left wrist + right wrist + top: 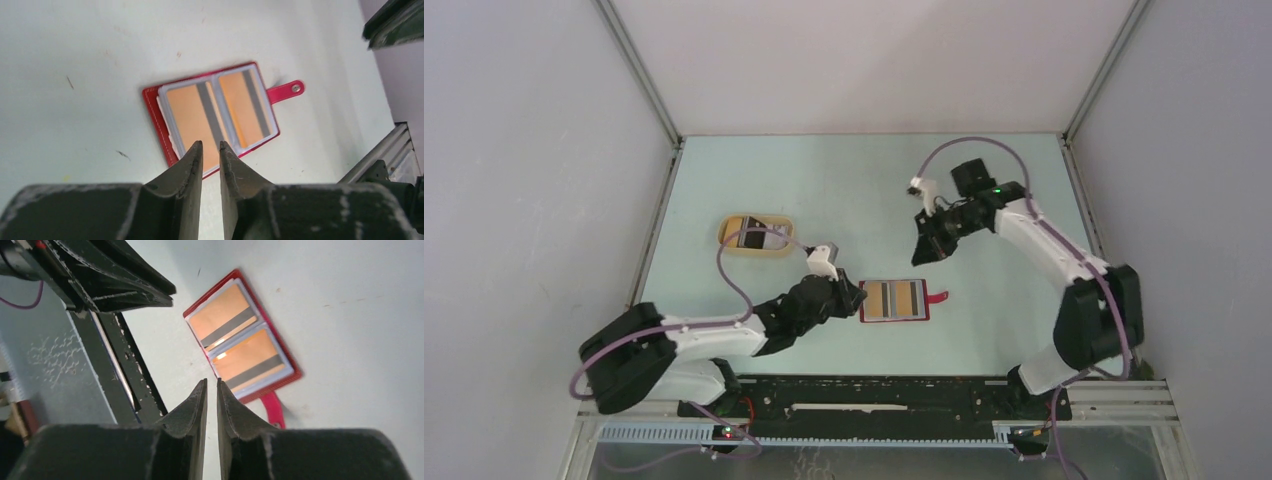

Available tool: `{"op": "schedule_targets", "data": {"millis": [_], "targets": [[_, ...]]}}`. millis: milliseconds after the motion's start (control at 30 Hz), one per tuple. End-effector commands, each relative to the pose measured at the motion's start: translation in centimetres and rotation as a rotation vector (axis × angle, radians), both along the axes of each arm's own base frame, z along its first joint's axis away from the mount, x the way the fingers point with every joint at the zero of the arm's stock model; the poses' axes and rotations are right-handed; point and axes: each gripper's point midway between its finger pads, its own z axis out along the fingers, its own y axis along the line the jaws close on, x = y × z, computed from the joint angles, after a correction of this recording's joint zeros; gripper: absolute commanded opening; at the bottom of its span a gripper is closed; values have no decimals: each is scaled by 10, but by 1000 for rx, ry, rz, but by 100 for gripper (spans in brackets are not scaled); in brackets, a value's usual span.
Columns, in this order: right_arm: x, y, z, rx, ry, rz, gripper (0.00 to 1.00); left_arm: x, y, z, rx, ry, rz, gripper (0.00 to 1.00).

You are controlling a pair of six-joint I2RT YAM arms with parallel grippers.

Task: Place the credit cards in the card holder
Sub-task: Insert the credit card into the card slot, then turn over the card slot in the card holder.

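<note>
You see the card holder (894,300) lying open on the table (844,180), two golden-brown credit cards (192,107) in its sleeves; your left gripper (859,298) sits at its left edge, fingers nearly pressed together, empty; your right gripper (921,257) hangs apart from it, likewise closed and empty; further cards (757,233) lie in the tan tray (727,243).
</note>
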Motion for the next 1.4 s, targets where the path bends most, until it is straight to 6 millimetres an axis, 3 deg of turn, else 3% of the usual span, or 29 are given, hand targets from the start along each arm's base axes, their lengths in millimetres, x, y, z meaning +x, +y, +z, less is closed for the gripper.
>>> {"op": "schedule_targets", "data": {"millis": [0, 133, 200, 267, 333, 367, 467, 633, 800, 1033, 1200, 1367], "targets": [[4, -26, 67, 119, -252, 8, 21, 16, 16, 55, 46, -194, 16, 24], [11, -56, 110, 146, -465, -79, 26, 18, 37, 96, 53, -311, 55, 30], [14, -70, 124, 135, -555, -135, 36, 18, 50, 114, 51, -357, 85, 36], [18, -81, 133, 116, -620, -200, 57, 16, 65, 127, 41, -397, 122, 43], [20, -85, 130, 132, -588, -272, 94, 13, 81, 136, 3, -413, 179, 56], [14, -81, 125, 162, -537, -250, 99, 11, 87, 138, -30, -421, 201, 66], [-9, -63, 102, 265, -312, -156, 100, 3, 98, 144, -159, -444, 232, 98], [-22, -54, 84, 328, -249, -99, 100, -20, 89, 149, -309, -461, 110, 100], [-34, -44, 49, 275, -163, -54, 99, -33, 72, 145, -379, -442, 8, 100], [-25, -43, -8, 158, 102, -150, 89, -29, 27, 131, -356, -386, -121, 95], [-33, -26, -29, 174, 308, -160, 79, -20, -15, 100, -300, -267, -210, 75], [-37, -12, -51, 128, 415, -176, 69, -12, -36, 73, -279, -189, -227, 57]]}}
